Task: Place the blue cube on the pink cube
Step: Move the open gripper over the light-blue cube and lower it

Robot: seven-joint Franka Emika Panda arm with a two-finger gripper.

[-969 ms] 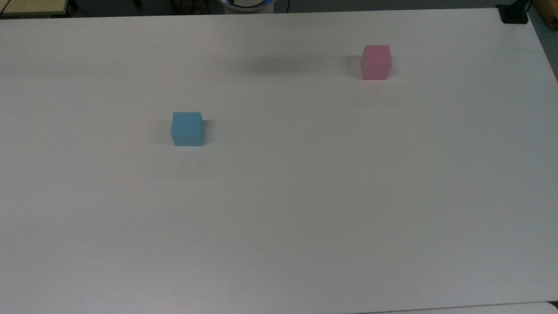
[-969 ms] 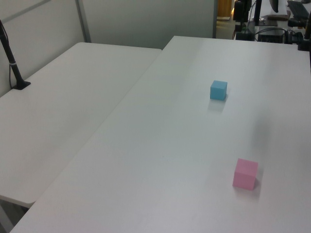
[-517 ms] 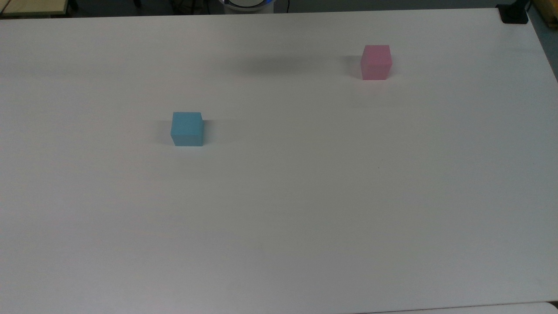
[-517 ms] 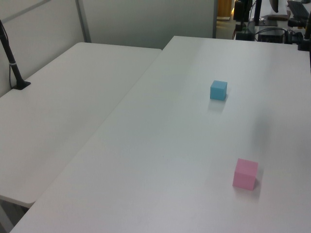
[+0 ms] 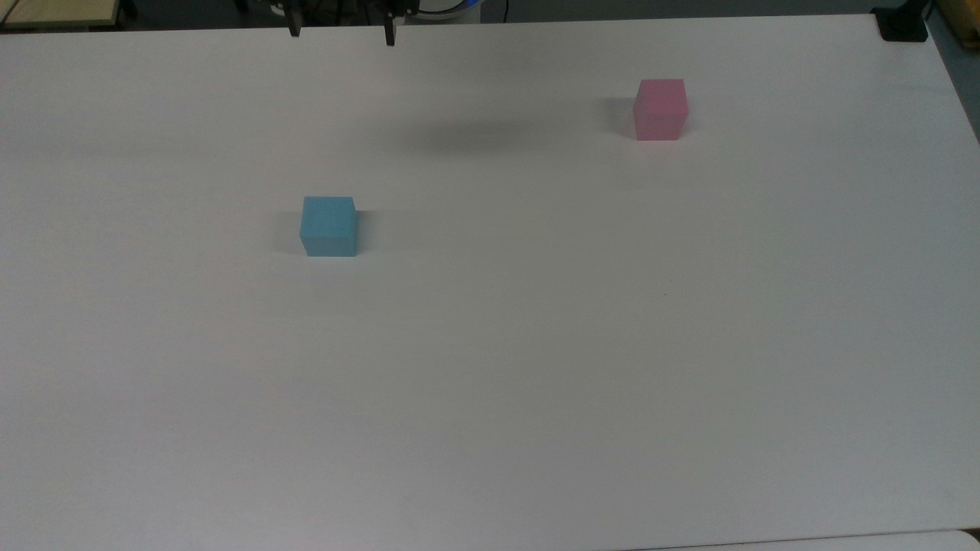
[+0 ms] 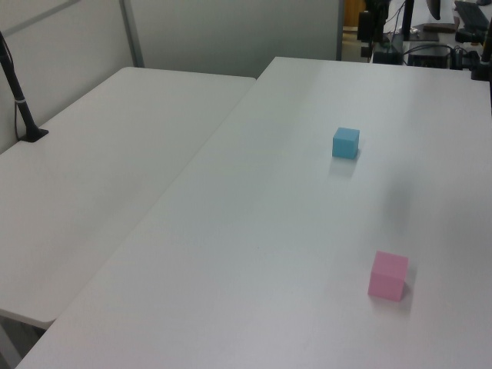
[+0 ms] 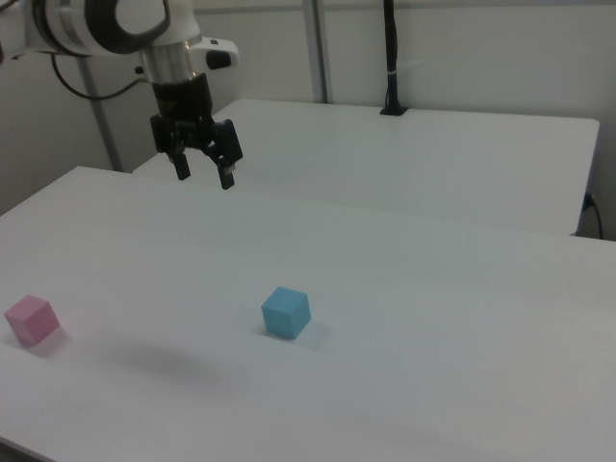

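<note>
The blue cube [image 5: 329,226] sits on the white table [image 5: 536,367], left of centre in the top view; it is also in the left view [image 6: 346,143] and the right view [image 7: 286,313]. The pink cube [image 5: 660,109] rests apart from it near the top view's upper right, low in the left view [image 6: 387,275] and at the right view's left edge [image 7: 31,319]. My gripper [image 7: 203,175] hangs open and empty high above the table, well clear of both cubes. Its two fingertips [image 5: 294,30] enter the top view's upper edge.
A second white table [image 7: 414,159] adjoins the work table. A black post [image 7: 392,58] stands on it, also in the left view [image 6: 19,100]. A black clamp [image 5: 903,27] sits at the top view's upper right corner. Equipment [image 6: 430,31] stands beyond the far end.
The gripper's fingertips have come into the top view's upper edge, and its shadow on the table has shifted slightly. Both cubes stay put.
</note>
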